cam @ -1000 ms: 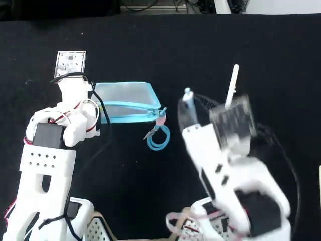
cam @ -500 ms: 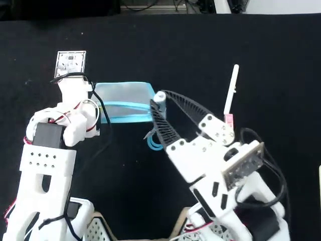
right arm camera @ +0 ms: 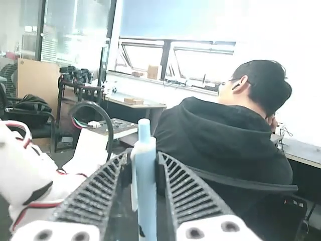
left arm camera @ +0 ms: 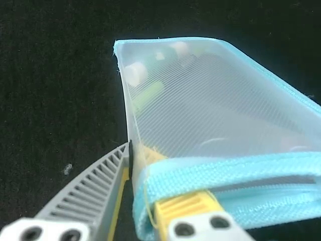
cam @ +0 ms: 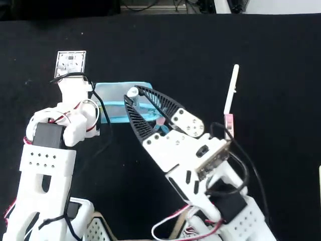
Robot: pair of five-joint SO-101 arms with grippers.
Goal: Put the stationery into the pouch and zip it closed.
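At centre left of the high view, the left gripper [left arm camera: 136, 170] is clenched on the pouch [cam: 123, 93], probably to steady it. The right gripper [cam: 132, 94], grasping a blue pen [right arm camera: 145, 191], hangs over the zip.

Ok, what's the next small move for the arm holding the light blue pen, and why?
Probably lower the right gripper and tip the light blue pen into the translucent blue-trimmed pouch: the pen sits above its zipper edge, and the left gripper pinches the pouch's end.

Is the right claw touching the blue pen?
Touching. The right wrist view shows the right gripper clamped on both sides of the blue pen.
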